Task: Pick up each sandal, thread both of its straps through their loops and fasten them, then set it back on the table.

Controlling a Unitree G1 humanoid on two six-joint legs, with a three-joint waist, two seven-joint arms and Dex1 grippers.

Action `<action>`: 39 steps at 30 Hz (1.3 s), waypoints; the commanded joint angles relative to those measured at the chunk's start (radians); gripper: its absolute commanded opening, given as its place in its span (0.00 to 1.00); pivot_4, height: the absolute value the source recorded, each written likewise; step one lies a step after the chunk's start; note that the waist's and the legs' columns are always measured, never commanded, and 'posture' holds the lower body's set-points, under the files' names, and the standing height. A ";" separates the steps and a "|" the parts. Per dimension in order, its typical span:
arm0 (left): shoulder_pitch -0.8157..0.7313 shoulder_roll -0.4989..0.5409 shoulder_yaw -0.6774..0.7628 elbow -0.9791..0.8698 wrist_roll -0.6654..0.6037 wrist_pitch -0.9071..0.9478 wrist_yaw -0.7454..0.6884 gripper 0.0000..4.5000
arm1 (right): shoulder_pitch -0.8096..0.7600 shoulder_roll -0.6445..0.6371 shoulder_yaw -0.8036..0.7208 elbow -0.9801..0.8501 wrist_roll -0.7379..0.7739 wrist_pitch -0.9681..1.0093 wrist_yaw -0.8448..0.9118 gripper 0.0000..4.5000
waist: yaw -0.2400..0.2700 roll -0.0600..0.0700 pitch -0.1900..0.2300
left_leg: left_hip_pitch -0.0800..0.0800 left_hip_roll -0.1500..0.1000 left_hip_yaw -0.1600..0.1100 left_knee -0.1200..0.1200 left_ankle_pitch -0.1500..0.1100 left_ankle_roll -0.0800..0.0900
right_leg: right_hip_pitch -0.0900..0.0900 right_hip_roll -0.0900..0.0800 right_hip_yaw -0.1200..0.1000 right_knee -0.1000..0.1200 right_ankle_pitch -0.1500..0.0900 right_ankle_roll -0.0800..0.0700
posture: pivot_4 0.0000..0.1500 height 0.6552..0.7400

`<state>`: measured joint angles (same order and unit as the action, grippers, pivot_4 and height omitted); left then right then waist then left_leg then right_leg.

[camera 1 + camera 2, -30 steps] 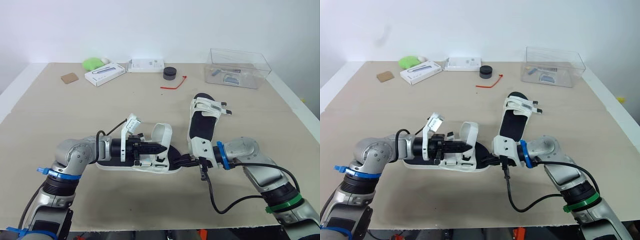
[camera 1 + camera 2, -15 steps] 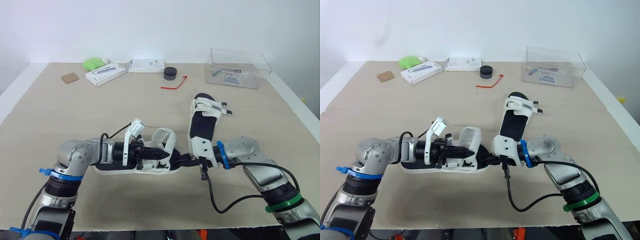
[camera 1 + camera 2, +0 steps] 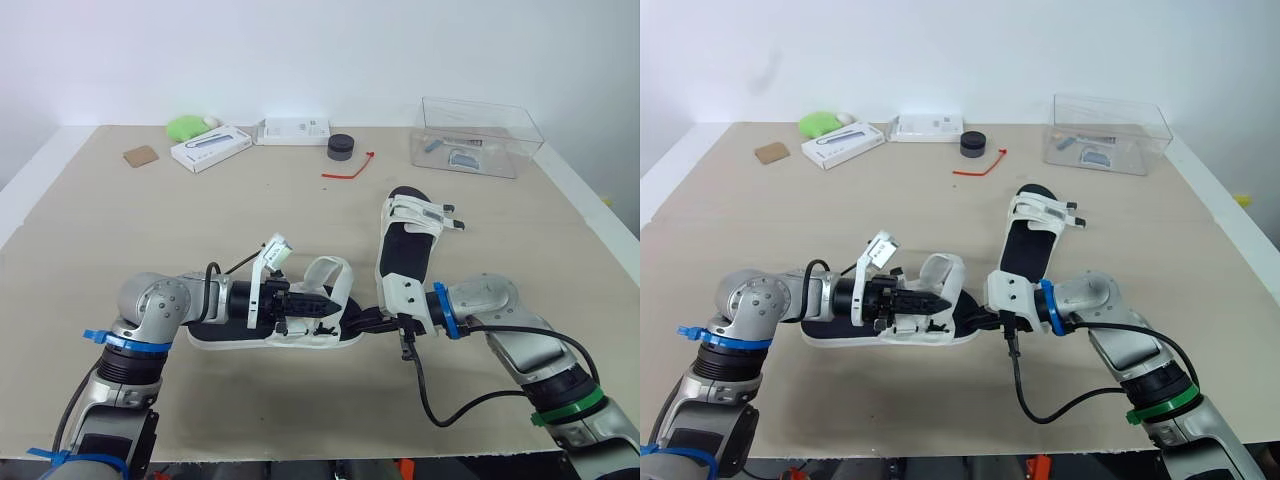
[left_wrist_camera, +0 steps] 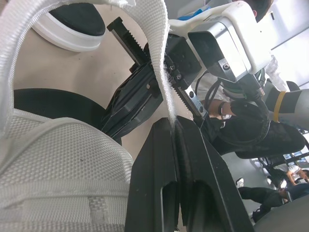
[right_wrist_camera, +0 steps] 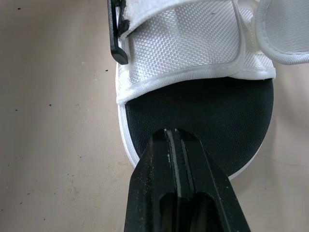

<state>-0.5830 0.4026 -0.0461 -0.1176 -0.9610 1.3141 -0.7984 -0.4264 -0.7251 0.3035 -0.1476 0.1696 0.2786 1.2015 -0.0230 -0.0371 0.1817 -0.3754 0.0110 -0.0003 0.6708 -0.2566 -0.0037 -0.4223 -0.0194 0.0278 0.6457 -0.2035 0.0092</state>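
A white sandal with a black footbed (image 3: 215, 330) lies on the table in front of me. Its wide white strap (image 3: 338, 272) arches up over the middle. My left gripper (image 3: 333, 297) reaches along the sandal and is shut on that strap's free end (image 4: 166, 82). My right gripper (image 3: 366, 322) is shut, its tips resting on the footbed (image 5: 203, 111) at the sandal's right end. A second white sandal (image 3: 407, 243) lies farther back on the right, its straps across the footbed.
At the table's far side stand a clear plastic box (image 3: 476, 134), a black round puck (image 3: 340, 147), a red tie (image 3: 349, 167), two white boxes (image 3: 209, 148) (image 3: 292, 130), a green object (image 3: 185, 126) and a brown card (image 3: 140, 156).
The near sandal still lies flat, black footbed showing. My left gripper has barely moved, and the strap arch now leans over its tips. The right arm has stayed put.
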 commanded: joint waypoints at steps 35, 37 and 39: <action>0.024 0.111 -0.185 -0.048 0.253 -0.329 -0.211 0.02 | -0.004 -0.010 0.009 0.016 -0.025 0.004 -0.003 0.00 | 0.000 0.000 0.000 | 0.000 0.000 0.000 0.000 0.000 0.000 | 0.000 0.000 0.000 0.000 0.000 0.000 | 1.00 1.00; 0.030 0.114 -0.203 -0.042 0.278 -0.350 -0.213 0.02 | -0.005 -0.010 0.010 0.017 -0.026 0.004 -0.002 0.00 | 0.000 0.000 0.000 | 0.000 0.000 0.000 0.000 0.000 0.000 | 0.000 0.000 0.000 0.000 0.000 -0.001 | 1.00 1.00; 0.036 0.107 -0.210 -0.043 0.281 -0.351 -0.208 0.02 | -0.006 -0.009 0.010 0.017 -0.026 0.004 0.000 0.00 | 0.000 0.000 0.000 | 0.000 0.000 0.000 0.000 0.000 0.000 | 0.000 0.000 0.000 0.000 0.000 -0.001 | 1.00 1.00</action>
<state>-0.5601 0.5059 -0.2273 -0.1396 -0.6976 0.9622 -1.0028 -0.4303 -0.7234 0.3075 -0.1446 0.1694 0.2743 1.2009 -0.0231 -0.0371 0.1814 -0.3752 0.0113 -0.0002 0.6704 -0.2566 -0.0036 -0.4223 -0.0189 0.0274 0.6455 -0.2038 0.0086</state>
